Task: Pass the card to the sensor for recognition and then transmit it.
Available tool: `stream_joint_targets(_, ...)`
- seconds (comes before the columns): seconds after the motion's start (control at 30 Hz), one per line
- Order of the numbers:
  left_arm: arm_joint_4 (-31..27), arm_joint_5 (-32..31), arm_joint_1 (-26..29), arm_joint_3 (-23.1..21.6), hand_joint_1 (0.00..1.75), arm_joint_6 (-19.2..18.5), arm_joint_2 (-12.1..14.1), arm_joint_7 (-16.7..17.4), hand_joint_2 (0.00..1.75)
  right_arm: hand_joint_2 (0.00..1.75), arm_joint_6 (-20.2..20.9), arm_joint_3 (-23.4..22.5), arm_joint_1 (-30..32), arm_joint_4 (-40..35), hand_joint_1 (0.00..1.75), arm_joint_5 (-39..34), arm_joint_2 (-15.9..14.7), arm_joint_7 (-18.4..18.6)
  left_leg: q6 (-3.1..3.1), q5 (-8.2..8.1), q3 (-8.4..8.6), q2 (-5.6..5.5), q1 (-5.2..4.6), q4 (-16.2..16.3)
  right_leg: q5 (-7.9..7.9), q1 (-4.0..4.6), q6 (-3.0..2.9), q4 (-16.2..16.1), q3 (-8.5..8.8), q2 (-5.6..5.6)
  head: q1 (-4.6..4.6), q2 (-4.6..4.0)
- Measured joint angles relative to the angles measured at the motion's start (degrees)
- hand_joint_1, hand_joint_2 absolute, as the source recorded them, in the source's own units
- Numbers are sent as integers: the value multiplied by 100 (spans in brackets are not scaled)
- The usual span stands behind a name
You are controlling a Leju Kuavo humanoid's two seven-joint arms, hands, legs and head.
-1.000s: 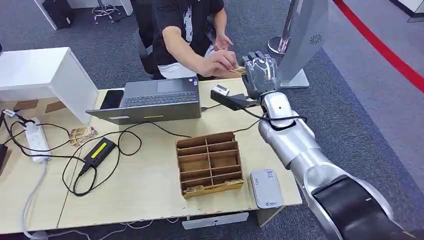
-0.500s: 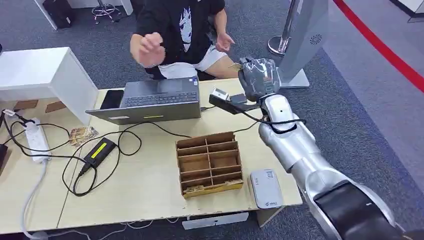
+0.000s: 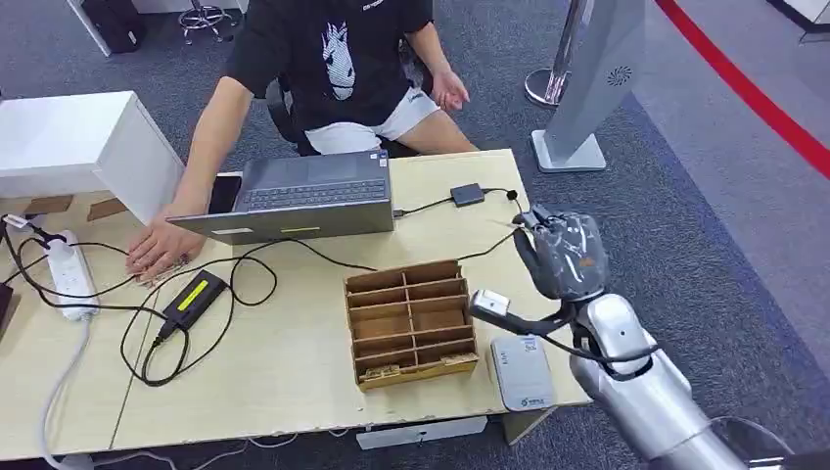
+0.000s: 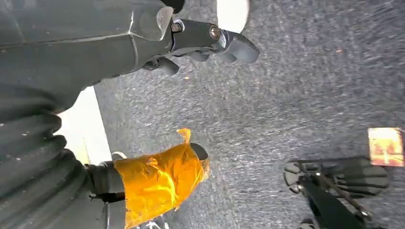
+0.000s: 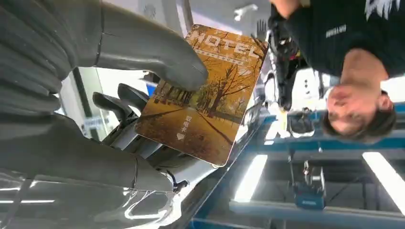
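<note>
Heads up, your right hand (image 3: 565, 257) has pulled back from the person (image 3: 333, 73) to near the reader (image 3: 521, 370) on the table (image 3: 284, 362), still pinching the hotel card (image 5: 203, 93), which the person has already handed over.

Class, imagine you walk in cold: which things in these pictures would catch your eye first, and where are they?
The right hand, raised over the table's right end, pinches an orange hotel card between thumb and fingers. Across the table a person sits behind an open laptop, one palm flat on the wood. A brown divided box sits mid-table, beside a white card reader.
</note>
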Motion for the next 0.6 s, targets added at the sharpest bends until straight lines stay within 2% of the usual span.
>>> stream_joint_targets(0.2, 0, 85, 22, 183, 0, 52, 9, 0, 175, 175, 177, -346, 1047, -865, 175, -342, -347, -258, 3, -4, -2, 1, 1, -2, -6, 0, -1, 1, 1, -2, 2, 2)
stream_joint_targets(0.37, 0, 94, 21, 258, 0, 57, 9, 2, 175, 175, 287, -464, 1398, -1212, 175, -361, -465, -306, 3, -4, 1, 2, 1, -2, -6, 0, -1, 2, 1, 0, 2, 0)
stream_joint_targets(0.47, 0, 103, 21, 293, 0, 59, 9, 11, 175, 175, 589, -486, 1554, -1330, 175, -550, -507, -416, 3, -4, 1, 1, 1, -2, -6, 0, -1, 2, 4, -2, 2, 0)
stream_joint_targets(0.6, 0, 63, 17, 326, 0, 57, 9, 13, 175, 175, 1225, -375, 1629, -1302, 175, -822, -520, -601, 3, -4, -1, 4, 1, -3, -6, 0, -1, 3, 5, 1, 0, 0)
